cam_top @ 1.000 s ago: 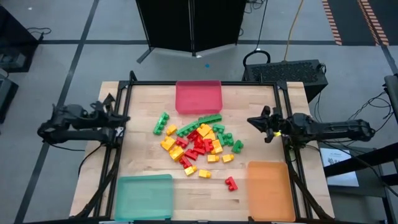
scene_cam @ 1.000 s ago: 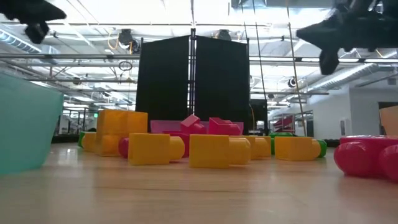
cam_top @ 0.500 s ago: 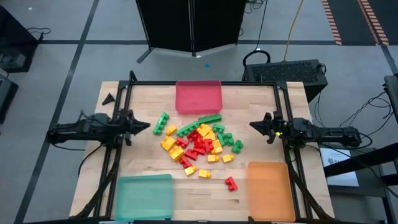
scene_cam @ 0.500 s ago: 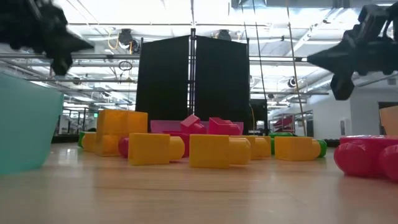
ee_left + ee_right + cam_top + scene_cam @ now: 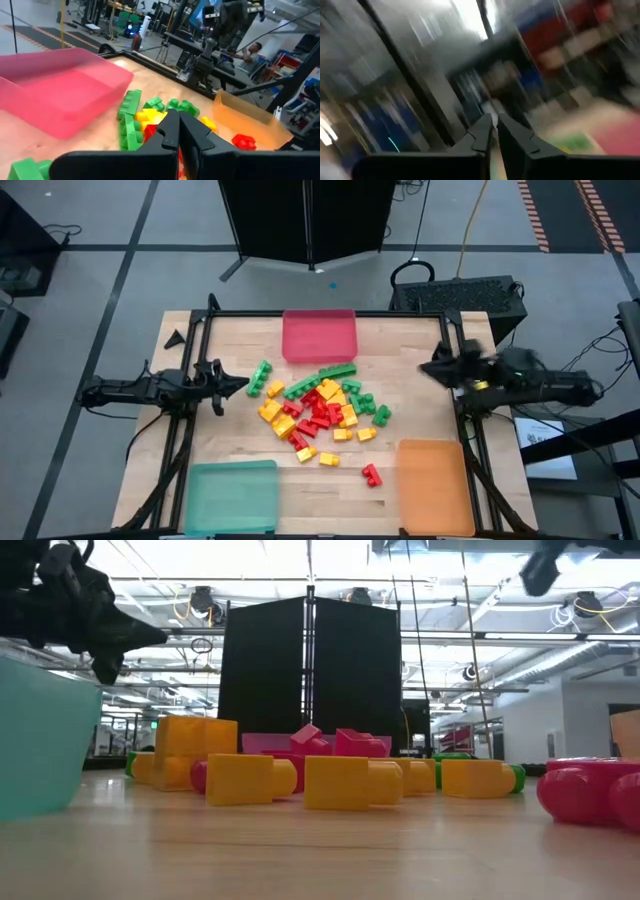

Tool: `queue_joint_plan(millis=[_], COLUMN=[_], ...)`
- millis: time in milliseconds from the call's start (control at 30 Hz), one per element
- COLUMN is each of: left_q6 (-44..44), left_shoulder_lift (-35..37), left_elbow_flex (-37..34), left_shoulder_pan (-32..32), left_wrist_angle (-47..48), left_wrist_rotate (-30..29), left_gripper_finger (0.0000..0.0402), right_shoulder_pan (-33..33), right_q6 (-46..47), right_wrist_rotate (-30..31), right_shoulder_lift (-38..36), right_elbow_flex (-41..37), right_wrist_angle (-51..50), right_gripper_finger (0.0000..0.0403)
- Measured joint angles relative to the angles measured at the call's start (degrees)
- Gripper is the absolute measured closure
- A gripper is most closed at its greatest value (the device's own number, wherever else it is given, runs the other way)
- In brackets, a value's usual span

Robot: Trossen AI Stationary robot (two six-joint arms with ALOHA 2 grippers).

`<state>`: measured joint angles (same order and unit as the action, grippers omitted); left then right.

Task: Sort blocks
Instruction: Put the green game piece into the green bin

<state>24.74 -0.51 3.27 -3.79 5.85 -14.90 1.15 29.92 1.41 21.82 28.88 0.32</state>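
Evidently nothing has been picked yet. The blocks [image 5: 318, 413] lie in one mixed heap at the table's middle: red, green and yellow-orange jumbled together, touching and overlapping. A green piece [image 5: 260, 376] sits at the heap's left edge, and a lone red one [image 5: 372, 475] lies apart on the near side, just beside the orange tray [image 5: 432, 492].

Three trays ring the heap — the red tray [image 5: 319, 336] at the far edge, the green tray [image 5: 232, 498] at the near left corner, the orange one at the near right. All three look empty from above. My guess is the layout lets each arm drop into a tray on its own side, with red shared between them.

The left gripper [image 5: 232, 384] hangs above the table just left of the heap, aimed at it, fingers pressed together and holding nothing; its wrist view looks straight past the tips at green and yellow bricks. It seems lined up for that left-edge green piece, but the fingers would have to part first.

The right gripper [image 5: 432, 370] is up near the table's right rail, well apart from the blocks. Its wrist view is smeared, pointing mostly at the room, yet its two fingertips [image 5: 490, 131] show nearly touching with nothing between them.

Risk, as I judge it — the bricks sit so tight that a grab may drag neighbours along.
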Motion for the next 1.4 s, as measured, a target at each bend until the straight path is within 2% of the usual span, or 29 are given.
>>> queue_joint_plan(millis=[167, 300, 467, 567, 633, 767, 933, 1200, 1400], left_q6=[1.86, 3.07, 3.36, 3.01, 2.97, 2.97, 2.94, 3.03, 3.03], left_shoulder_lift=[-0.07, -0.09, -0.11, -0.11, -0.13, -0.17, -0.22, -0.22, -0.22], left_elbow_flex=[0.04, 0.06, 0.06, 0.06, 0.06, 0.06, 0.06, 0.06, 0.04], left_shoulder_pan=[0.0, 0.0, -0.01, -0.02, 0.0, 0.0, 0.0, 0.0, 0.0], left_wrist_angle=[0.29, 0.53, 0.81, 0.83, 0.85, 0.88, 0.92, 0.96, 0.96], left_wrist_rotate=[0.79, 2.76, 4.24, 4.26, 4.24, 4.32, 4.37, 4.37, 4.39], left_gripper_finger=[0.0398, 0.0398, 0.0398, 0.0398, 0.0398, 0.0398, 0.0398, 0.0398, 0.0398], right_shoulder_pan=[0.52, 1.08, 2.11, 3.15, 3.69, 4.79, 5.37, 5.6, 5.6], right_q6=[-15.19, -22.18, -26.15, -26.92, -28.88, -35.01, -42.24, -43.12, -45.64], right_wrist_rotate=[-4.71, -10.07, -23.49, -24.69, -22.26, -11.84, -1.74, -1.19, 1.05], right_shoulder_lift=[23.93, 39.85, 50.75, 53.94, 55.16, 57.53, 61.29, 65.4, 65.33], right_elbow_flex=[15.47, 22.79, 26.73, 28.23, 28.87, 28.92, 28.37, 24.81, 20.03], right_wrist_angle=[-23.13, -39.6, -46.39, -45.92, -45.86, -46.89, -46.88, -46.77, -41.18], right_gripper_finger=[0.0373, 0.0373, 0.0342, 0.03, 0.0269, 0.0213, 0.0174, 0.0176, 0.0185])
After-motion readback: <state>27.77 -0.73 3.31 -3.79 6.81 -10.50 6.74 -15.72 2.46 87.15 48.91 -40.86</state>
